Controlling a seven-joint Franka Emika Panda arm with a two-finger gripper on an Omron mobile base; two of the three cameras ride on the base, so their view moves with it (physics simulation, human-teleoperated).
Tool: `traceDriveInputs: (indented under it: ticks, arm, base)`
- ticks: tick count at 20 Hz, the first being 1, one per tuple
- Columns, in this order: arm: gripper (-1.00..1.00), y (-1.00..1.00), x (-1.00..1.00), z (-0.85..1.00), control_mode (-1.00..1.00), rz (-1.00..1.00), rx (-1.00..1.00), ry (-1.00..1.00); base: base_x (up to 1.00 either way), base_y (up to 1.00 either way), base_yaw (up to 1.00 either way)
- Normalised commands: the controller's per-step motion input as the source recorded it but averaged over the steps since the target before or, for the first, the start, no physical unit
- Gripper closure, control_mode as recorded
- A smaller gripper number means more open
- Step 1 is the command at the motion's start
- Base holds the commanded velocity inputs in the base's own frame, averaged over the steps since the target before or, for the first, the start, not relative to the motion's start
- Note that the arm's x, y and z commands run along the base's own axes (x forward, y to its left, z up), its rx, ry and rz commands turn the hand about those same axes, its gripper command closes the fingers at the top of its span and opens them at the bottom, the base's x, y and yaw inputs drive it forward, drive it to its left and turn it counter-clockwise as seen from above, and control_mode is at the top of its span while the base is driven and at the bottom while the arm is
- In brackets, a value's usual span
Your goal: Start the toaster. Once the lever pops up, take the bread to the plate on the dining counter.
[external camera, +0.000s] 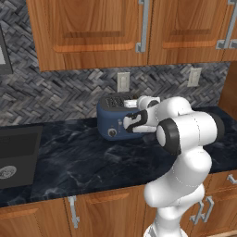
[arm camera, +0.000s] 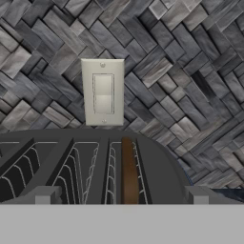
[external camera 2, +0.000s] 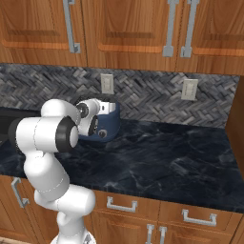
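The dark-blue toaster [external camera: 115, 121] stands on the black marbled counter [external camera: 83, 162] against the herringbone tile wall, just below a pale wall switch [arm camera: 103, 92], and no brand, label or writing can be read on it or on the switch. The pincer [arm camera: 121, 196] hangs just over the toaster's black slotted top with its tips wide apart and holding nothing. In the hand view a thin brown slice of bread [arm camera: 128, 171] stands upright in one slot.

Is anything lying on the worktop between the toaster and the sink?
No. In the left base view the black worktop is bare between the toaster and the sink; just marbled surface.
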Motion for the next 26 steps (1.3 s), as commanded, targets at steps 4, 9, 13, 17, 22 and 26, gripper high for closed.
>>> traceDriveInputs:
  ticks: [4,9,13,17,22,26]
  arm:
    - [-1.0,0.0,0.0,0.0,-1.0,0.0,0.0,0.0]
    - [-1.0,0.0,0.0,0.0,-1.0,0.0,0.0,0.0]
    - [-1.0,0.0,0.0,0.0,-1.0,0.0,0.0,0.0]
    - [-1.0,0.0,0.0,0.0,-1.0,0.0,0.0,0.0]
    - [-1.0,0.0,0.0,0.0,-1.0,0.0,0.0,0.0]
    - [-1.0,0.0,0.0,0.0,-1.0,0.0,0.0,0.0]
  base:
    - [0.0,0.0,0.0]
    - [0.0,0.0,0.0]
    - [0.0,0.0,0.0]
    - [0.0,0.0,0.0]
    - [0.0,0.0,0.0]
    - [0.0,0.0,0.0]
